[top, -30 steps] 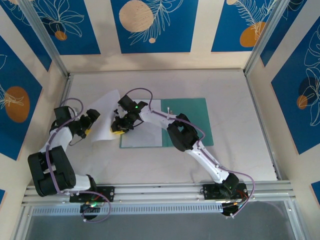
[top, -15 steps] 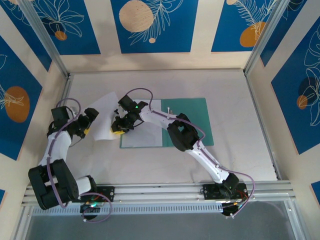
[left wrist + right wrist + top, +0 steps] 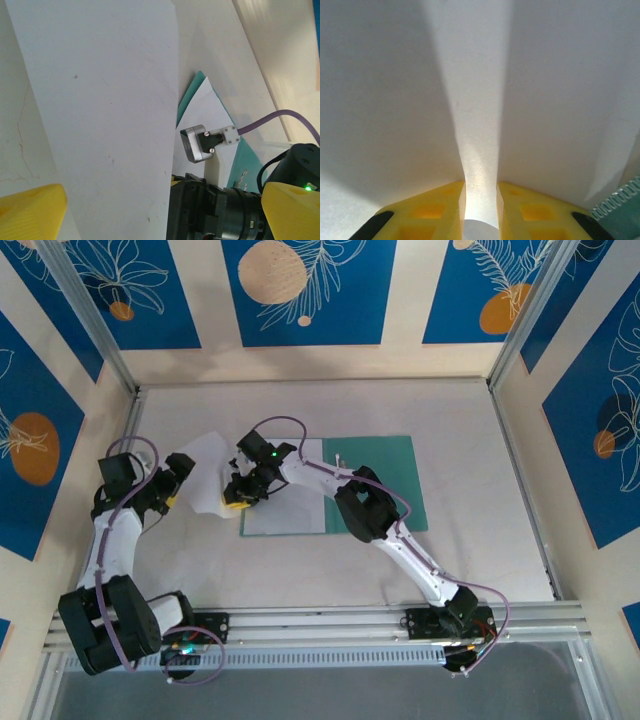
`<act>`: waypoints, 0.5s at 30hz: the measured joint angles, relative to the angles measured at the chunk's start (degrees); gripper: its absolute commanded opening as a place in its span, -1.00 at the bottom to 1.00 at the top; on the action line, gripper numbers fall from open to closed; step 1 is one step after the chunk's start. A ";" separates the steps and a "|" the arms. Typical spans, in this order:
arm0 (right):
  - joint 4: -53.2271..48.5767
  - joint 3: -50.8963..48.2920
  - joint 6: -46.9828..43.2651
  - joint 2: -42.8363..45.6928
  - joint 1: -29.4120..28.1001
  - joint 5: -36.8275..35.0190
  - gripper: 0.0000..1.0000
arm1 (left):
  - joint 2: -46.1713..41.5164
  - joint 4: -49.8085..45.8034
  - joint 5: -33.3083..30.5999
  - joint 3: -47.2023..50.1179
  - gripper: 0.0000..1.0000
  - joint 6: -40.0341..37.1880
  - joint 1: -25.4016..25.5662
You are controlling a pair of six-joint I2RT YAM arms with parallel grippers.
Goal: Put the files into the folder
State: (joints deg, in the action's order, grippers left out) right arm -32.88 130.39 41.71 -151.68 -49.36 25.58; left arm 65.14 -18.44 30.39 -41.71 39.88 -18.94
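Note:
The teal folder [image 3: 378, 485] lies open mid-table, and a white file [image 3: 285, 488] covers its left leaf. A second white file [image 3: 200, 468] is lifted and creased just left of the folder. My right gripper [image 3: 238, 500] is part open at that file's near right edge. In the right wrist view the yellow fingers [image 3: 442, 210] stand a little apart over the paper [image 3: 475, 100]. My left gripper [image 3: 175, 485] stands open at the file's left side, touching nothing. In the left wrist view its fingertips [image 3: 30, 210] sit wide apart above the file [image 3: 100, 100], with a folder corner [image 3: 186, 102] beyond.
The right arm reaches across the folder's right leaf from the near right. Its black wrist [image 3: 220, 212] and silver camera mount [image 3: 197, 144] sit close in front of my left gripper. Metal frame rails [image 3: 130, 420] and patterned walls enclose the table.
The left arm has risen a little, its gripper staying open. The creased file has bunched and shifted slightly toward the folder. The right gripper has stayed part open.

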 measured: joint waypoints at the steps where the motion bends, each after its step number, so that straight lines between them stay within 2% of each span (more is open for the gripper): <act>1: 0.02 -0.02 0.00 0.02 0.00 0.00 -0.49 | -0.42 0.02 0.00 0.00 1.00 0.33 0.00; 15: 0.09 -0.04 0.00 0.02 0.00 0.02 -0.49 | -2.86 3.39 -1.14 1.33 1.00 7.72 -0.02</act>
State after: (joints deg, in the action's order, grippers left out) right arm -32.80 130.34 41.71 -151.65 -49.36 25.61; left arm 62.28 -15.05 29.26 -40.38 47.59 -18.96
